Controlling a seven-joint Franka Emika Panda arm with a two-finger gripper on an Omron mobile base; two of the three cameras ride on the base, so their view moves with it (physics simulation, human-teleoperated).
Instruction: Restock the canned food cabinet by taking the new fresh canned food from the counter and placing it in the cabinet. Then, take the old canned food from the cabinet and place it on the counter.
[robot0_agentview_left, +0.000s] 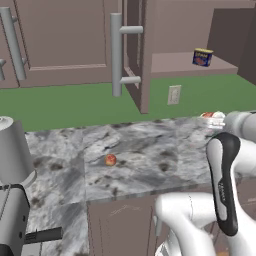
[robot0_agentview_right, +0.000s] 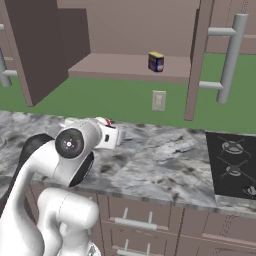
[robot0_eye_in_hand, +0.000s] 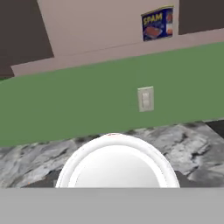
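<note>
White glossy arm (robot0_agentview_left: 200, 220), rounded segments, dark grey-black joint bands; round dark joint cap with concentric rings near wrist.

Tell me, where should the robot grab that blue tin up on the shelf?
Best guess: pinch the blue tin across its two flat sides, about halfway up, coming straight in from the open front. It is boxy and stands upright on the shelf, so its flat sides suit the fingers, and the door is swung out of the way.
</note>
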